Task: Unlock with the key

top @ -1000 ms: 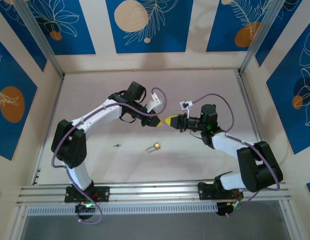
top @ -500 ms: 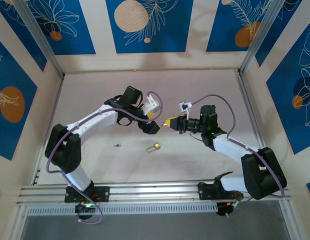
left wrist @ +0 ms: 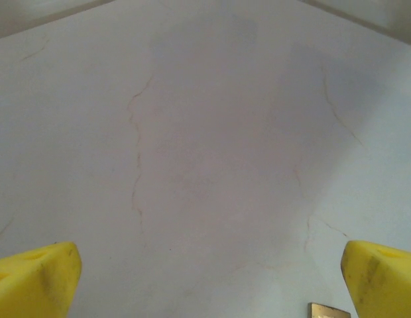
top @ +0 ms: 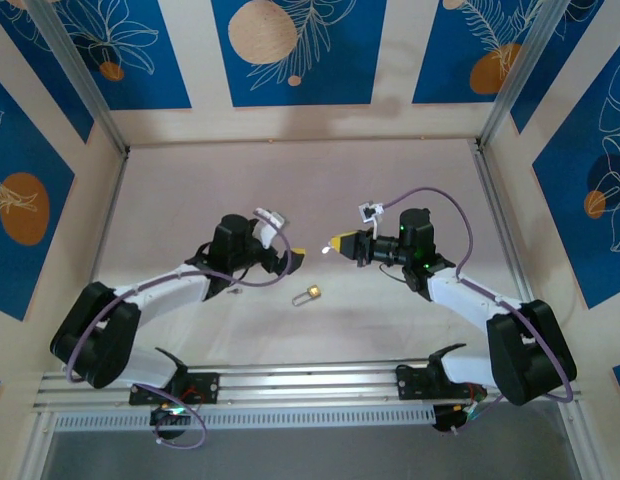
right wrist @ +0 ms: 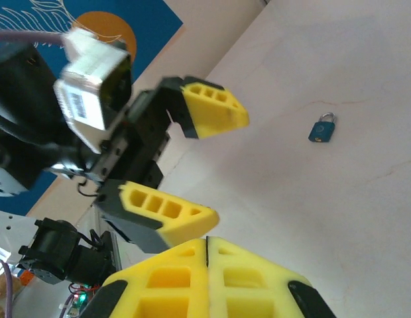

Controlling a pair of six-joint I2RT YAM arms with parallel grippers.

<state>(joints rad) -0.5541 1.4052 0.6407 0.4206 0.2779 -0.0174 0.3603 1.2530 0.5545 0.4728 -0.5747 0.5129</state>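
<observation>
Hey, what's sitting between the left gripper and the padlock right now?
Nothing. The top view shows bare table from the open left gripper to the padlock; the right wrist view agrees.

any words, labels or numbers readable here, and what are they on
No text can be read.
Sticker on the white box of the left arm: dark print, too blurred to read.
Padlock: too small to show any marking.
</observation>
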